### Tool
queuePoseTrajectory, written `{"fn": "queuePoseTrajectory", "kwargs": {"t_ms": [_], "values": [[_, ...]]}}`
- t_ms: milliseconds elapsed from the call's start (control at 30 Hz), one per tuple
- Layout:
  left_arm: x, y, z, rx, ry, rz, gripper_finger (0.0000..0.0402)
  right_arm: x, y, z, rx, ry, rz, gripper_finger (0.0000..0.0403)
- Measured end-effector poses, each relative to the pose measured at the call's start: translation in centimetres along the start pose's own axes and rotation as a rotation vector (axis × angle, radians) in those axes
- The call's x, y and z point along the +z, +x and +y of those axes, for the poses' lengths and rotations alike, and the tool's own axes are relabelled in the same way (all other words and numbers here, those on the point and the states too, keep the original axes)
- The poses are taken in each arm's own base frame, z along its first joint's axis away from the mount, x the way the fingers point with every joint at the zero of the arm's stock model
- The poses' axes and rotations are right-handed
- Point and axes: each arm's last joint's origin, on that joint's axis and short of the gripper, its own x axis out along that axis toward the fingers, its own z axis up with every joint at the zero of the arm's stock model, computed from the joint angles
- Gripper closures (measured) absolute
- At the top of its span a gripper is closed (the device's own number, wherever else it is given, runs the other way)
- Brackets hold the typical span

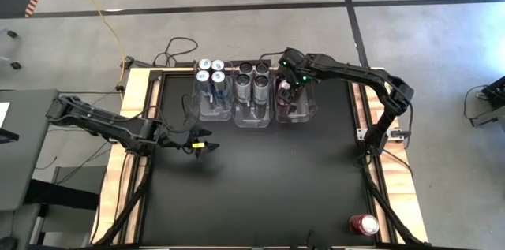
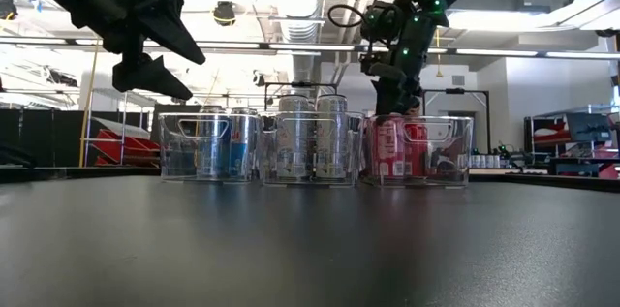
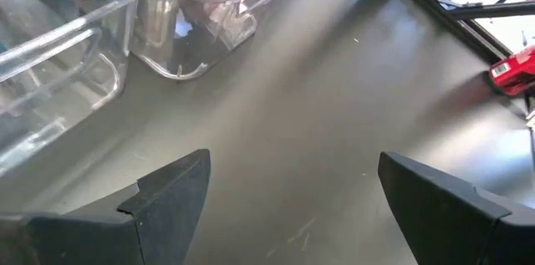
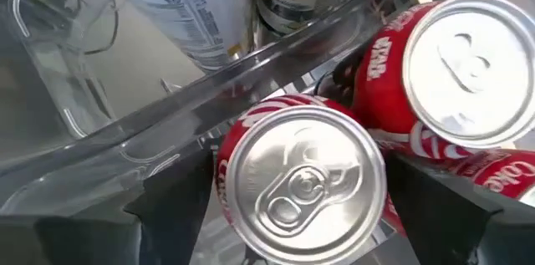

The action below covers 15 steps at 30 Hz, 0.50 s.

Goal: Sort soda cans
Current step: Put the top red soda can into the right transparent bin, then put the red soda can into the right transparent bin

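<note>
Cans of this kind are stiff when gripped across the round wall but smooth and a little slippery, so the best hold is probably mid-body, fingers on opposite sides, not on the rim. They look small, with silver tops and pull tabs.

Three clear plastic bins stand side by side at the table's far edge: blue-silver cans in the left one, dark grey cans in the middle one, red cans in the right one.

The right gripper reaches down into the red bin. Its wrist view shows a red can upright between the two fingers, with dark gaps on both sides; the claw looks released around it, though contact cannot be ruled out. A second red can stands just beside.

One more red can lies well apart, at the table's near right corner, unsorted.

The left gripper hovers over bare black table, fingers spread, holding nothing.
</note>
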Motion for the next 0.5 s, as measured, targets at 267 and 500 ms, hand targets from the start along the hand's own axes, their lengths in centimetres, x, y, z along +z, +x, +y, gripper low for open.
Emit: {"fn": "queuePoseTrajectory", "kwargs": {"t_ms": [267,500], "values": [[0.0,0.0,-0.1,-0.028,-0.028,0.022,0.0058,0.5,-3.3,0.0,0.000,0.099,-0.060,0.0045],[0.2,0.0,-0.1,-0.026,0.068,0.016,0.0058,-0.8,-9.3,-0.1,0.006,0.228,-0.091,0.0045]]}}
